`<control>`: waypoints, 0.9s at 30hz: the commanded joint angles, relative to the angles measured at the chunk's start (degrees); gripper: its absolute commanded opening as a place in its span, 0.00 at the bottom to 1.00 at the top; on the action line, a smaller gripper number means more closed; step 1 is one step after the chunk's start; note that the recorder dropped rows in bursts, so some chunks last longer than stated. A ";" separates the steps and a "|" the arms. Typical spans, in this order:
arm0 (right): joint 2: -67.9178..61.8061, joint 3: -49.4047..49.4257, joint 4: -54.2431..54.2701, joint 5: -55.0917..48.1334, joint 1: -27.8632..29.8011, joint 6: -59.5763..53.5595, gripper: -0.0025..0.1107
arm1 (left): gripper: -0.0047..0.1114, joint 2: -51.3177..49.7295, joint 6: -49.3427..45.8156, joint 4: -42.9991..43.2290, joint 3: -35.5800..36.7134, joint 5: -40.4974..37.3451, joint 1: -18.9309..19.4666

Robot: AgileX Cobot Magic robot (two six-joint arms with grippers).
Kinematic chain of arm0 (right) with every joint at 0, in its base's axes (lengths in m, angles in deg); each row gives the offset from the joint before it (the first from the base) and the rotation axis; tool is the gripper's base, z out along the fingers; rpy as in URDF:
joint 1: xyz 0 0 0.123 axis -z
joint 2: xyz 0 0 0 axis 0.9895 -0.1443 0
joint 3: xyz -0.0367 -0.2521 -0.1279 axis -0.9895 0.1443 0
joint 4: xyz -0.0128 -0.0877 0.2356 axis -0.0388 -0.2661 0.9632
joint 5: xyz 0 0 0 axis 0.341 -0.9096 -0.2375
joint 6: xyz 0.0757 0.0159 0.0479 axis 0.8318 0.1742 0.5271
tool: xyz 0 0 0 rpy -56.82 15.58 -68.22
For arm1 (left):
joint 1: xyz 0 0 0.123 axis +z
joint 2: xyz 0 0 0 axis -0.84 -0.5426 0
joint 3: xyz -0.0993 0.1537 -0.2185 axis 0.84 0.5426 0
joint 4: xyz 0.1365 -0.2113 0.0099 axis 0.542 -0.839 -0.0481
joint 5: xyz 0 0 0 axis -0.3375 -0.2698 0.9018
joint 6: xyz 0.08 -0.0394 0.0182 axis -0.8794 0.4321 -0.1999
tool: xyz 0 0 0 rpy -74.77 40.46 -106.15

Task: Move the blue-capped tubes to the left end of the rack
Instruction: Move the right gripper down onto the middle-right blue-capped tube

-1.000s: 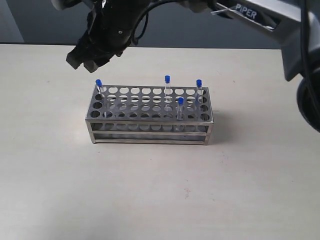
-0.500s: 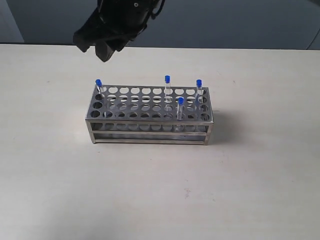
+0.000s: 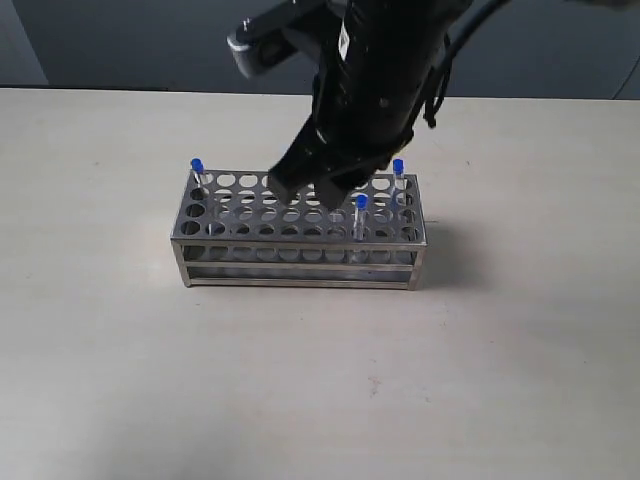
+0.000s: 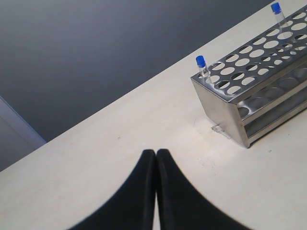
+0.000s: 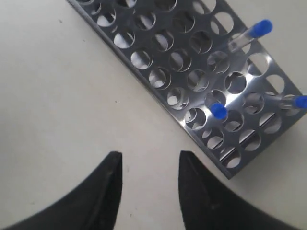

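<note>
**Rack:** one rack [image 3: 300, 245], standing mid-table with its long side running left to right. It is rectangular, steel and polished bright enough to mirror. The top plate is pierced by four rows of round holes, and the sides are an open frame.

**Blue-capped tubes [image 5: 219, 110]:** four counted, all standing in the rack. Each is thin and clear, with a bright blue cap that rises a little above the top plate.
- The corner tube [image 3: 197, 170] is alone in the far row at the left end.
- The far-right tube [image 3: 398, 170] is in the far row at the right end.
- The near tube [image 3: 361, 208] is in a nearer row, just left of the far-right tube.
- The fourth tube is hidden by the arm from where I stand. The right wrist view shows it grouped with the two right-hand tubes.

**Grippers:** two, both black and matte, with fingers tapering to blunt tips.
- The right gripper [image 3: 306, 192] hangs over the far side of the rack, between the corner tube and the right-hand group. Its jaws stand partly open with nothing between them. I cannot tell whether the tips touch the plate.
- The left gripper [image 4: 156, 155] is off the left end of the rack, well apart from it and above bare table. Its fingers are pressed together and hold nothing.

**Table [image 3: 520, 350]:** one, pale beige, smooth and matte.

**Wall [image 3: 100, 40]:** dark grey, behind the table.
</note>
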 commanded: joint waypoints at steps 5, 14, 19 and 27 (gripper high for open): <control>-1.63 5.17 -8.73 8.71 0.13 6.22 0.36 | 0.05 -0.20 0.28 -0.14 -0.30 0.31 -0.22; -4.72 5.17 -11.94 13.88 2.82 9.01 0.36 | 0.05 -0.20 0.28 -0.14 -0.30 0.31 -0.22; -6.90 5.17 -12.14 14.52 3.93 9.01 0.36 | 0.05 -0.20 0.28 -0.14 -0.30 0.31 -0.22; -9.63 5.17 -10.01 17.41 5.08 8.88 0.36 | 0.05 -0.20 0.28 -0.14 -0.30 0.31 -0.22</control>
